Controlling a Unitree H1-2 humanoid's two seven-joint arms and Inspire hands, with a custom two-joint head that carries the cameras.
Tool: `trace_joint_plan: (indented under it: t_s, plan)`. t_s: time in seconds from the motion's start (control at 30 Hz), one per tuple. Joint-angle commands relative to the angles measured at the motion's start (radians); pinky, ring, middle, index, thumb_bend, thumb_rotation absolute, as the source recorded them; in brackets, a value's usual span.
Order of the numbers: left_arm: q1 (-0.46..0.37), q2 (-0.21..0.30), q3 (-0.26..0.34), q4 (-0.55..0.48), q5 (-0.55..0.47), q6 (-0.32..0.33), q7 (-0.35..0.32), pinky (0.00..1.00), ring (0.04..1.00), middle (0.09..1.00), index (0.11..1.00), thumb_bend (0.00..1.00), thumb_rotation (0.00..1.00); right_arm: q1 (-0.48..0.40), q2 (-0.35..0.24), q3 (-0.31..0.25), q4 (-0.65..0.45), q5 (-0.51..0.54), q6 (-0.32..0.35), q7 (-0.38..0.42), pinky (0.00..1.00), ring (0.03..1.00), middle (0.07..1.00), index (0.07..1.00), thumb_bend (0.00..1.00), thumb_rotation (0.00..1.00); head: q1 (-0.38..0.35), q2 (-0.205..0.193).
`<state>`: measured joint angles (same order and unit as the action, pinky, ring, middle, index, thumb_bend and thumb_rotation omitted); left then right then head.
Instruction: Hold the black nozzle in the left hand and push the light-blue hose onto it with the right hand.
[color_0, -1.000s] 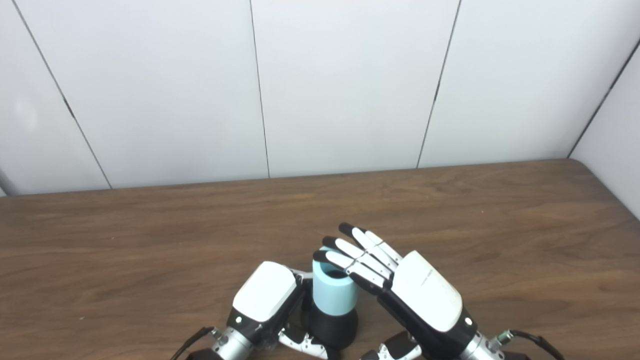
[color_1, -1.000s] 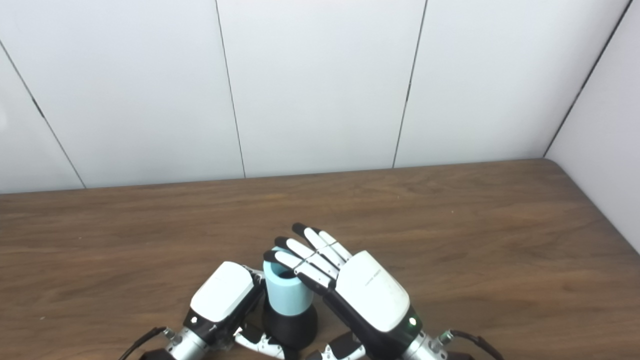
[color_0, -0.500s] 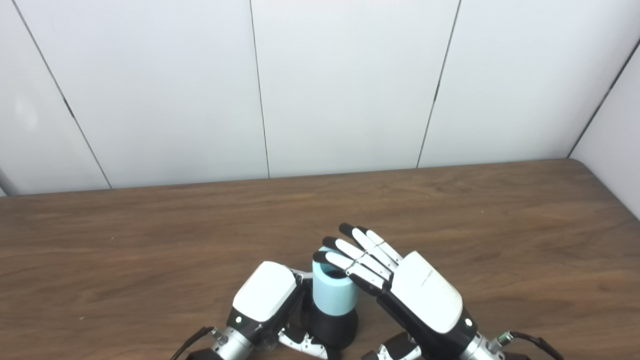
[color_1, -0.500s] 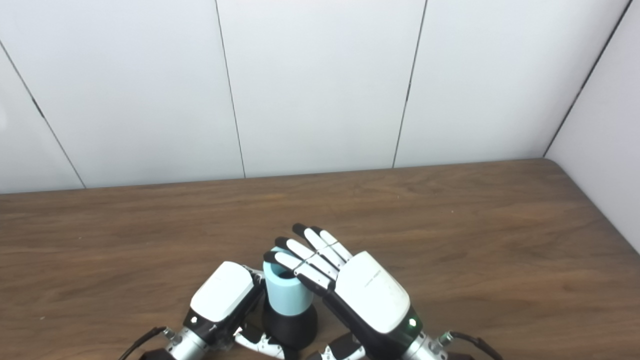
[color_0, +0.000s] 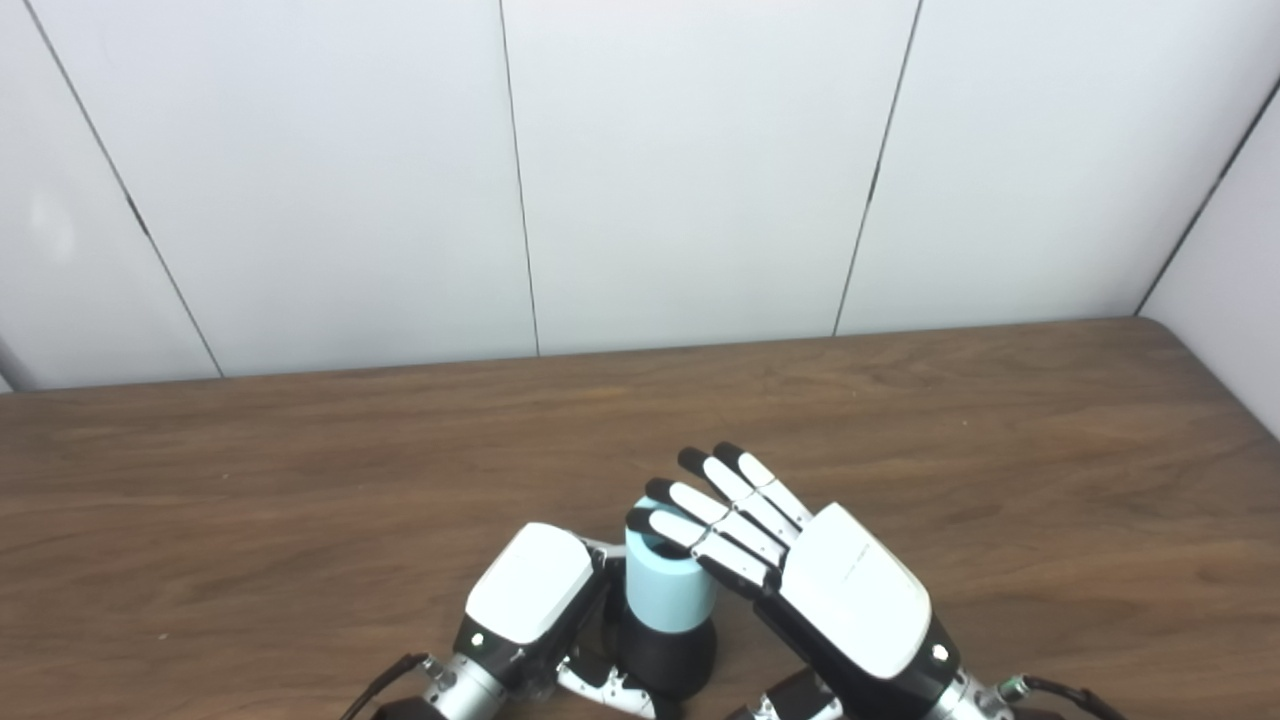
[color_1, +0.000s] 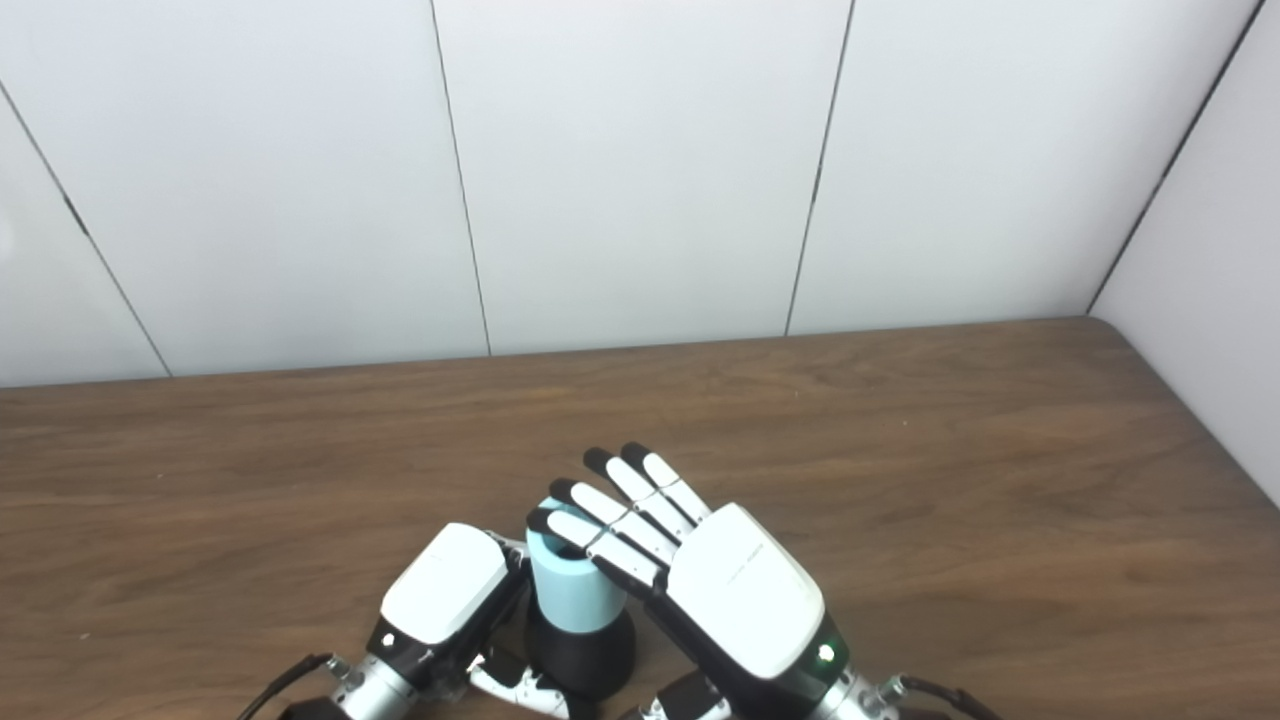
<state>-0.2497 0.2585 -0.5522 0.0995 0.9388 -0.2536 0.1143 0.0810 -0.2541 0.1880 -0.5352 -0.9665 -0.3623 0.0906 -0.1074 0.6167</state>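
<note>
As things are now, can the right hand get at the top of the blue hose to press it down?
Probably yes. The right hand is open, its fingers already reaching over the rim of the blue hose, with nothing between them.

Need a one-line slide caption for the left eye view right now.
Left hand holds black nozzle; right hand, fingers extended, over the light-blue hose.

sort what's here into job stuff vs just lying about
Job: black nozzle, light-blue hose seated on it, left hand beside the nozzle, right hand with fingers over the hose top.
Lying about: nothing; only the table.
</note>
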Motion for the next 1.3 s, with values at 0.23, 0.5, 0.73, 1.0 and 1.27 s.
trace_joint_plan:
  t_s: [0.23,0.5,0.73,1.0,1.27]
  plan:
    - [0.042,0.008,-0.026,0.054,0.012,-0.024,-0.008,0.11,0.15,0.471,0.479,0.52,0.0,0.003,-0.022,0.008,-0.001,-0.003,-0.022,-0.013,1.0,0.981,0.913,0.847,0.76,0.68,-0.001,0.0]
    - [0.042,0.007,-0.024,0.056,0.007,-0.025,-0.007,0.11,0.152,0.471,0.479,0.52,0.0,0.006,-0.024,0.014,0.004,-0.011,-0.02,-0.011,1.0,0.99,0.916,0.855,0.75,0.71,0.0,0.0]
    - [0.043,0.01,-0.026,0.047,0.01,-0.017,-0.022,0.12,0.161,0.471,0.479,0.52,0.0,0.012,-0.024,0.019,0.003,-0.014,-0.018,-0.011,0.98,0.979,0.907,0.845,0.76,0.71,-0.001,0.001]
    - [0.043,0.008,-0.026,0.039,0.009,-0.003,-0.041,0.13,0.163,0.471,0.48,0.52,0.0,0.011,-0.027,0.022,0.008,-0.011,-0.022,-0.022,0.94,0.963,0.897,0.83,0.76,0.7,0.0,0.001]
    - [0.043,0.008,-0.026,0.043,0.007,-0.01,-0.033,0.13,0.161,0.471,0.48,0.52,0.0,0.012,-0.027,0.024,0.007,-0.009,-0.019,-0.022,0.95,0.965,0.893,0.827,0.76,0.71,0.0,0.001]
